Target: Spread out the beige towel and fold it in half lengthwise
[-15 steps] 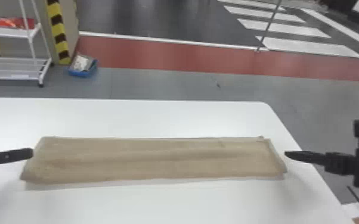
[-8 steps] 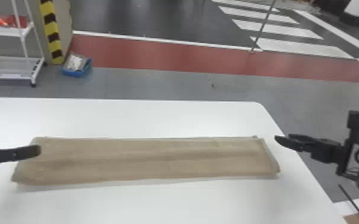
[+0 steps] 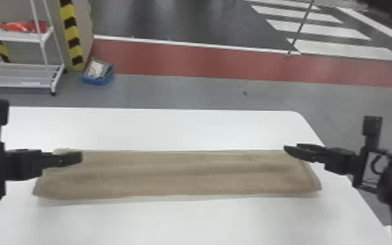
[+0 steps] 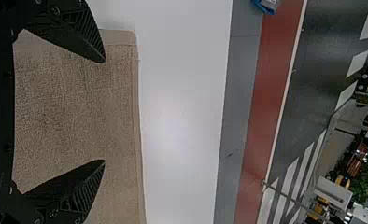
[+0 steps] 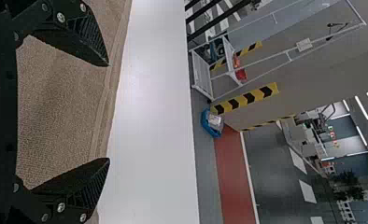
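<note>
Over beige towel, left gripper, right gripper, jaws wide; on floor, blue bin holding pale stuff, perhaps

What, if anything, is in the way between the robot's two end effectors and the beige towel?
Nothing visible. The left end effector and right end effector are both open, one at each end of the towel.
</note>
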Robot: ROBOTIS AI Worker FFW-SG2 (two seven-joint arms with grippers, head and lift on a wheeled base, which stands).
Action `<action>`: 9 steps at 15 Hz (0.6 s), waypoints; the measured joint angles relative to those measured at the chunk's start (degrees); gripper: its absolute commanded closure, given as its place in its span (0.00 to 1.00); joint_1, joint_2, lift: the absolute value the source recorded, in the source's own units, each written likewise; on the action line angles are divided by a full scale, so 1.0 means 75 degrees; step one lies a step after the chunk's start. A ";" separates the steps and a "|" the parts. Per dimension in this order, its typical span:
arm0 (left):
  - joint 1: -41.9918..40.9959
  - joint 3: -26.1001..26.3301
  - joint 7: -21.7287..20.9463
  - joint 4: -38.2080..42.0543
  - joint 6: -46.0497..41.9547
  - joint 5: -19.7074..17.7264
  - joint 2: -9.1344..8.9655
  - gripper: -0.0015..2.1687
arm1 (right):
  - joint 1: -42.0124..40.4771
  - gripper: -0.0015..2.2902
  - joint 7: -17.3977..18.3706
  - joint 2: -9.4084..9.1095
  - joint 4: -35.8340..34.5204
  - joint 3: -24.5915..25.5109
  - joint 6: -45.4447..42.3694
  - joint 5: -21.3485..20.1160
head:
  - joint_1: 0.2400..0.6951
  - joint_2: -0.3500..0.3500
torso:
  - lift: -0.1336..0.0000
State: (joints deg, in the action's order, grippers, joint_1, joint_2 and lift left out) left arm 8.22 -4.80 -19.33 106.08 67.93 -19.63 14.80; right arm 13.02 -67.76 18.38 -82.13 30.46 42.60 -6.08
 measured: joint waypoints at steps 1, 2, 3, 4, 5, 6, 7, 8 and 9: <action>0.0095 0.0069 -0.0029 -0.0115 -0.0006 0.0110 0.0002 0.06 | -0.0001 0.09 -0.0010 0.0001 -0.0051 -0.0023 0.0158 -0.0024 | 1.00 0.21 | 0.07; 0.0187 0.0097 -0.0046 -0.0201 0.0030 0.0178 0.0020 0.06 | 0.0001 0.09 -0.0013 0.0027 -0.0113 -0.0042 0.0378 -0.0076 | 1.00 0.21 | 0.07; 0.0253 0.0101 -0.0048 -0.0250 0.0079 0.0216 0.0048 0.06 | 0.0018 0.09 -0.0013 0.0072 -0.0156 -0.0056 0.0615 -0.0147 | 1.00 0.22 | 0.07; 0.0314 0.0101 -0.0049 -0.0281 0.0131 0.0263 0.0085 0.06 | 0.0061 0.09 -0.0012 0.0136 -0.0182 -0.0071 0.0847 -0.0278 | 1.00 0.21 | 0.07; 0.0366 0.0099 -0.0047 -0.0317 0.0162 0.0317 0.0127 0.06 | 0.0121 0.09 -0.0012 0.0210 -0.0189 -0.0088 0.0998 -0.0467 | 1.00 0.21 | 0.07; 0.0408 0.0097 -0.0049 -0.0372 0.0184 0.0354 0.0166 0.06 | 0.0175 0.09 -0.0012 0.0288 -0.0184 -0.0105 0.1065 -0.0630 | 1.00 0.21 | 0.07; 0.0462 0.0093 -0.0079 -0.0487 0.0200 0.0370 0.0224 0.06 | 0.0236 0.09 -0.0012 0.0398 -0.0108 -0.0140 0.1092 -0.0795 | 1.00 0.20 | 0.07; 0.0514 0.0087 -0.0123 -0.0620 0.0201 0.0373 0.0282 0.06 | 0.0310 0.11 -0.0012 0.0523 0.0021 -0.0197 0.1093 -0.0935 | 1.00 0.20 | 0.07; 0.0552 0.0082 -0.0148 -0.0725 0.0200 0.0376 0.0322 0.06 | 0.0382 0.11 -0.0012 0.0633 0.0179 -0.0244 0.1075 -0.1027 | 1.00 0.19 | 0.07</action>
State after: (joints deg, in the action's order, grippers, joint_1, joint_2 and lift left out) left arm 12.36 -4.19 -20.44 100.65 69.42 -16.81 17.22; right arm 15.89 -67.85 23.13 -80.79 28.63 50.66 -13.78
